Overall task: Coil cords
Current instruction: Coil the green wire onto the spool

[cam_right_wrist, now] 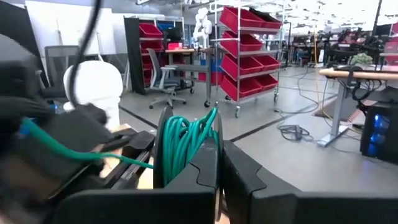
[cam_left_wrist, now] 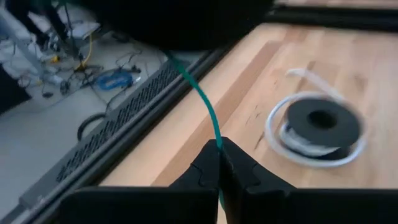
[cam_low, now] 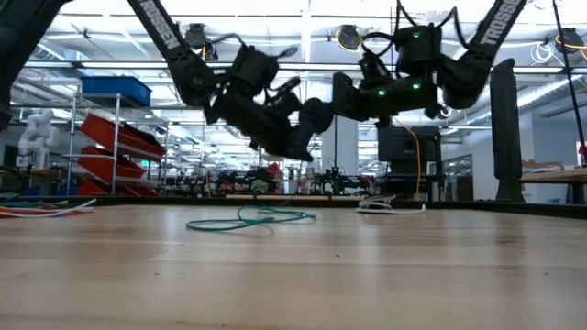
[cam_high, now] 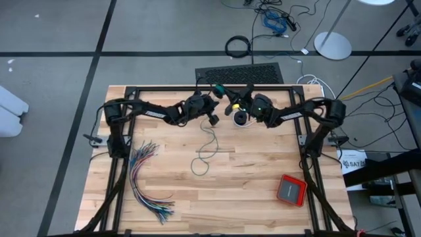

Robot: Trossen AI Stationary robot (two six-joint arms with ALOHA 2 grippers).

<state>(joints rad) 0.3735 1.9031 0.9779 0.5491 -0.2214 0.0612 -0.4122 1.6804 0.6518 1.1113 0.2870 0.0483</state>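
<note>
Top centre, right gripper [cam_right_wrist: 217, 163] clamps the green coil [cam_right_wrist: 183, 140]; left gripper [cam_left_wrist: 221, 155] pinches the cord [cam_left_wrist: 202, 102]: feed loops evenly, lightly taut.

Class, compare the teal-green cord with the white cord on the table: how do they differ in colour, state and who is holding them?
The teal-green cord is only partly wound, with loose loops on the wood; the white cord lies wound on a black spool with a loose end. The teal-green cord is pinched by the left tool and bunched in the right tool; the white cord lies untouched. Both are thin and flexible.
</note>
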